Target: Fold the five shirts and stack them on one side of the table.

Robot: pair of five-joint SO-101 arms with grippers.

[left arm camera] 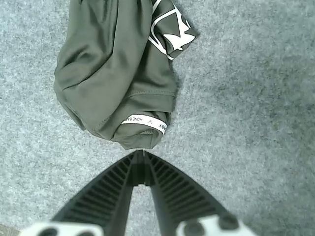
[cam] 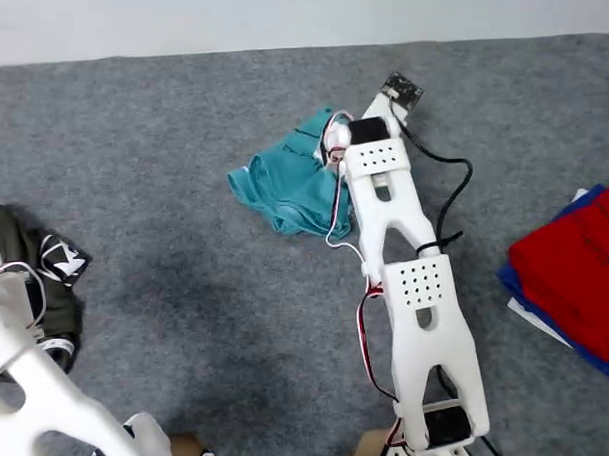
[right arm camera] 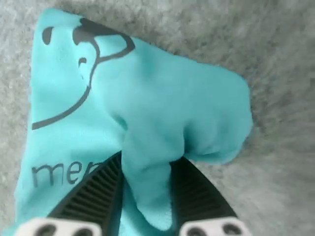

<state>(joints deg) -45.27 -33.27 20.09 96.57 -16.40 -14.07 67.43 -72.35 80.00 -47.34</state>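
A crumpled teal shirt [cam: 288, 184] lies near the middle of the grey table. My right gripper [cam: 334, 147] is at its far right edge, shut on a fold of the teal shirt [right arm camera: 147, 142], which bunches between the black fingers [right arm camera: 98, 189]. At the table's left edge lies a dark olive shirt [cam: 41, 272] with a white print. My left gripper [left arm camera: 143, 158] hangs shut just off the olive shirt [left arm camera: 115, 73], near its hem, with nothing in it. Folded red [cam: 581, 263] and blue [cam: 532, 290] shirts are stacked at the right edge.
The grey carpet-like table top [cam: 188, 322] lies bare between the shirts. A black cable [cam: 448, 193] loops beside the right arm. Something white [cam: 533, 320] sticks out under the stack on the right.
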